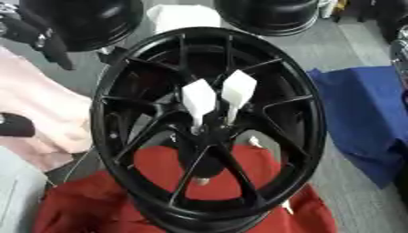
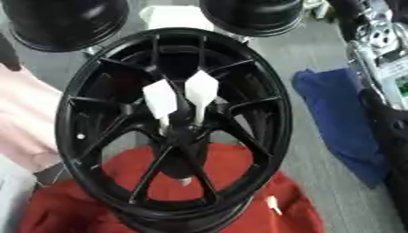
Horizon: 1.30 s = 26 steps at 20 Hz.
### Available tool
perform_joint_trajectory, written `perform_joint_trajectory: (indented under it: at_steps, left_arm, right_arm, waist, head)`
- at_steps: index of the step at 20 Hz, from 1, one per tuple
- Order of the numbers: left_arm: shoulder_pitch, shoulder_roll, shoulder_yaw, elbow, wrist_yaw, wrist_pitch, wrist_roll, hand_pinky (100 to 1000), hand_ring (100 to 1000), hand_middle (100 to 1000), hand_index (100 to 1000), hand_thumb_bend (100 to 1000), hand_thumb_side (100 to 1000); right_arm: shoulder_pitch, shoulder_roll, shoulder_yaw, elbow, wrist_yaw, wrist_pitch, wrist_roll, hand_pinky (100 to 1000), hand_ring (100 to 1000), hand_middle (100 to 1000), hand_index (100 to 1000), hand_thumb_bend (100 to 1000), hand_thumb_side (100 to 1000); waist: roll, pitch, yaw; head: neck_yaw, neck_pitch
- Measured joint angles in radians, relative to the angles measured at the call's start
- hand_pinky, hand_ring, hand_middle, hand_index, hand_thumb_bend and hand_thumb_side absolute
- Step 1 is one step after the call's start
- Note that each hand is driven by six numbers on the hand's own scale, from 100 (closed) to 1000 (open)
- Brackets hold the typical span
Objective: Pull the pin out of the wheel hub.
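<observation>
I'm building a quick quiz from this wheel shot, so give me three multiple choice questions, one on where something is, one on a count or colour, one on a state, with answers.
1. Where is the blue cloth relative to the wheel?
A. To its right
B. Under it
C. Draped over its top

2. How many white pins stand up from the wheel hub?
A. None
B. Two
C. Five

3. What is the state of the pins?
A. Lying on the red cloth
B. Held in a hand
C. Seated in the hub, untouched

Answers:
1 A, the blue cloth lies on the grey surface right of the rim, while the red cloth lies beneath the wheel.
2 B, two white flared pins show side by side at the centre.
3 C, both pins stand in the hub and no hand is on them.
</observation>
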Motion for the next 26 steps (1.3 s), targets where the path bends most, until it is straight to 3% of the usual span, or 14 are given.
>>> perform_joint_trajectory:
  at_steps: [15, 26]
  left_arm:
    - [-0.145, -0.181, -0.089, 0.170, -0.032, -0.040, 0.035, 778, 760, 733, 823, 584, 643]
    - [-0.210, -0.231, -0.123, 0.207, -0.009, -0.061, 0.056, 779, 762, 736, 818, 608, 598]
  right_arm:
    - [-0.034, 0.011, 0.013, 0.000, 0.000, 0.005, 0.020, 959, 836, 696, 686, 100, 657]
    - [-0.059, 0.014, 0.020, 0.000, 0.001, 0.008, 0.033, 960, 836, 696, 687, 100, 667]
  waist:
    - [0.018, 0.020, -0.034]
    - [0.041, 0.043, -0.073]
  head:
    - [0.048, -0.024]
    - [0.060, -0.052]
